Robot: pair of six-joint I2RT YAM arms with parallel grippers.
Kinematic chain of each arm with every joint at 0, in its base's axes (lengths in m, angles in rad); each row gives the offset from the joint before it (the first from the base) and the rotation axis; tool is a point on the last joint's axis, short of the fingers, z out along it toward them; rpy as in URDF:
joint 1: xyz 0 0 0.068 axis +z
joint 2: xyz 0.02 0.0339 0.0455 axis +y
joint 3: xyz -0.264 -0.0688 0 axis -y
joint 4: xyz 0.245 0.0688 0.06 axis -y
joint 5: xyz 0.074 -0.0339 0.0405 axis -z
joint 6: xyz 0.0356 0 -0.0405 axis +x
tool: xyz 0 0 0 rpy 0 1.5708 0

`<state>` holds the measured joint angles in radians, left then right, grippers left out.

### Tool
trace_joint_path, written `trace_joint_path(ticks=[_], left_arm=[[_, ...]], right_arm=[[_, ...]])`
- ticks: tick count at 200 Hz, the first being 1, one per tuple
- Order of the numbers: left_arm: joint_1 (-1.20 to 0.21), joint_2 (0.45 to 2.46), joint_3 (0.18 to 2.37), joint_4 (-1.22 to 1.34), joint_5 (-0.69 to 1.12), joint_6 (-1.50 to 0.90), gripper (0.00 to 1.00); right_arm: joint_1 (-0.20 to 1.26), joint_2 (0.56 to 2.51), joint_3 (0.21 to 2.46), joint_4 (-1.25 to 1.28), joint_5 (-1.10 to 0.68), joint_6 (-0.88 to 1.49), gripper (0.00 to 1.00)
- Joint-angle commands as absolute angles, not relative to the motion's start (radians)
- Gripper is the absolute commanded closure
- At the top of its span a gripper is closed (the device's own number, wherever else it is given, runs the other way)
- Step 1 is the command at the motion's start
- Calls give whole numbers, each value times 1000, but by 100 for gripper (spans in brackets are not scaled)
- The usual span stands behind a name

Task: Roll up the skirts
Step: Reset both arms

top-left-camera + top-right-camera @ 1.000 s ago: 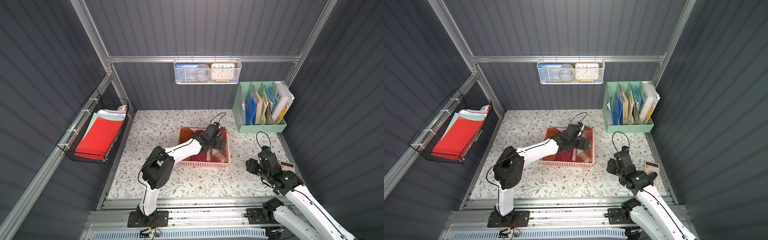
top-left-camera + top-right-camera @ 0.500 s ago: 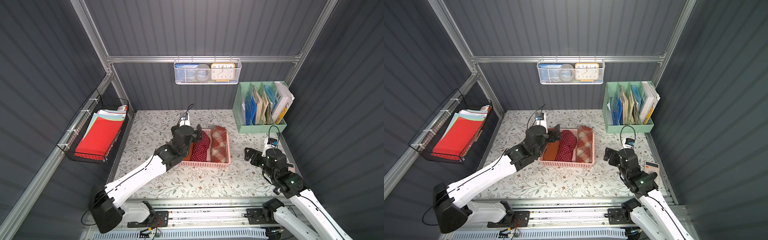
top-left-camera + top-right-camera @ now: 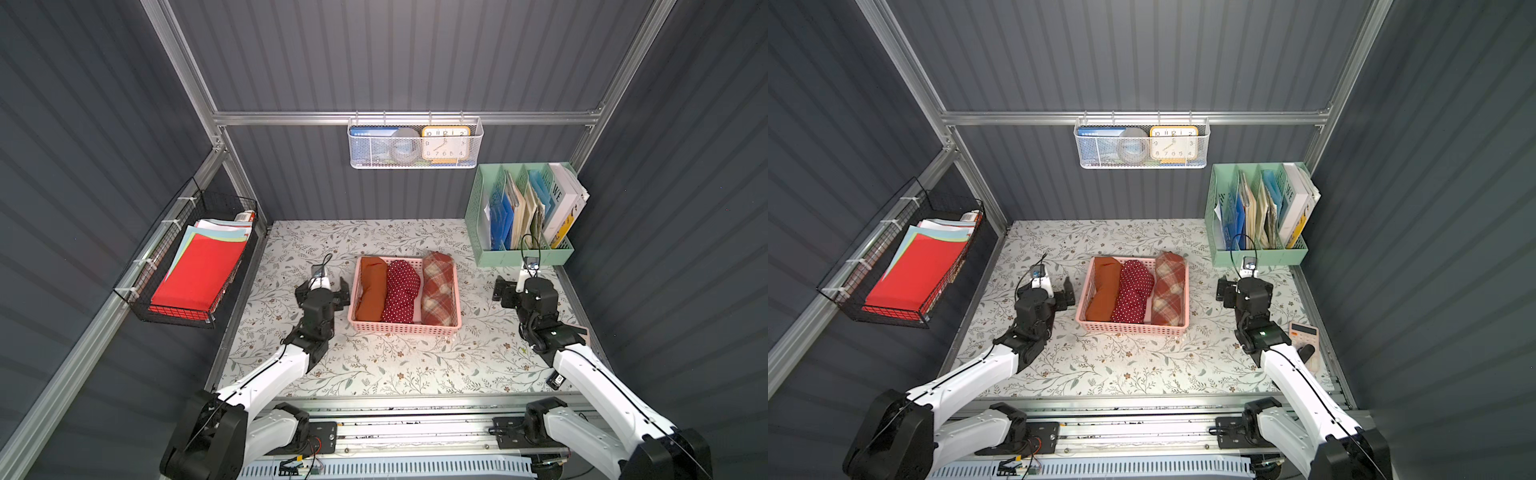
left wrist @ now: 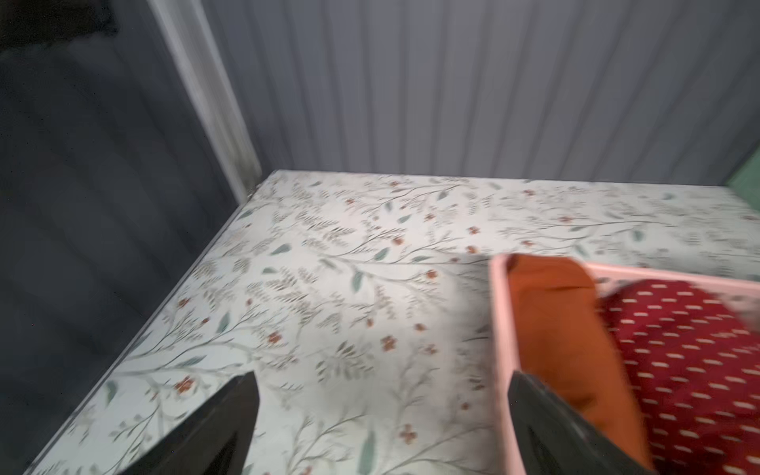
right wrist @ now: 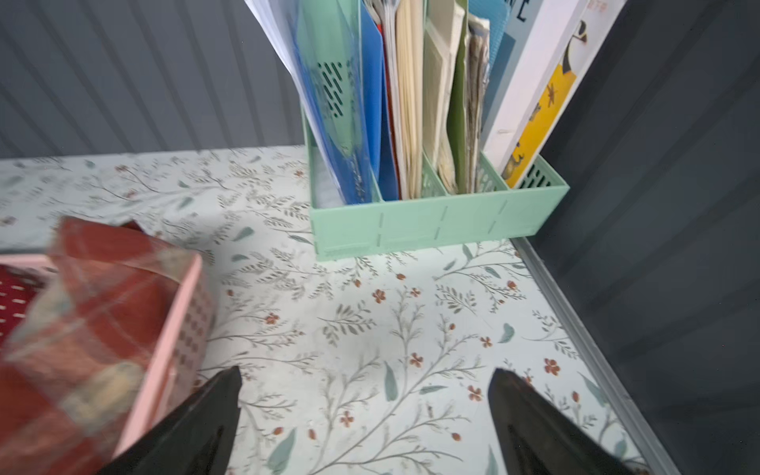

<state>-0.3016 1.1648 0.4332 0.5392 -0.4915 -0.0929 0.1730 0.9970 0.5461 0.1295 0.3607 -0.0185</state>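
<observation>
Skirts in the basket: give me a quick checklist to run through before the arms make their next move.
1. Rust skirt rolled and lying in the basket: ok.
2. Dotted skirt rolled, in the middle of the basket: ok.
3. Plaid skirt rolled and in the basket: ok, though its far end pokes over the rim.
4. Left gripper open and empty, beside the basket: ok.
5. Right gripper open and empty, apart from the basket: ok.
6. Rolls tight underneath: cannot tell.
</observation>
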Motion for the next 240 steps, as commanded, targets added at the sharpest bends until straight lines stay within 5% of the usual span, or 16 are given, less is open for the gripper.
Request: trace_joint_path(ticks=[1,33,78,101,130,150,240], left_arm=[[-285,1218,371,866,-445,-34,0],[-266,1416,341,1056,-506,16,0],[-150,1527,362,1207,-355,27,0],[-103,1747,371,1478,-330,81,0],[-20,1687,479,1128,-207,-82,0],[-18,1688,469,1135,-213,-80,0],[-25,1699,465,1167,-239,-65,0]], right_arm=[[155,1043,468,354,363,-157,1],[91,1181,346,640,146,-35,1],[17,1585,298,1137,47,-9,1],[-25,1498,418,754,-55,9,1],[-44,1563,390,925,-72,32,1],[-44,1510,426,761,-75,29,1],[-20,1518,407,811,-39,7,1]])
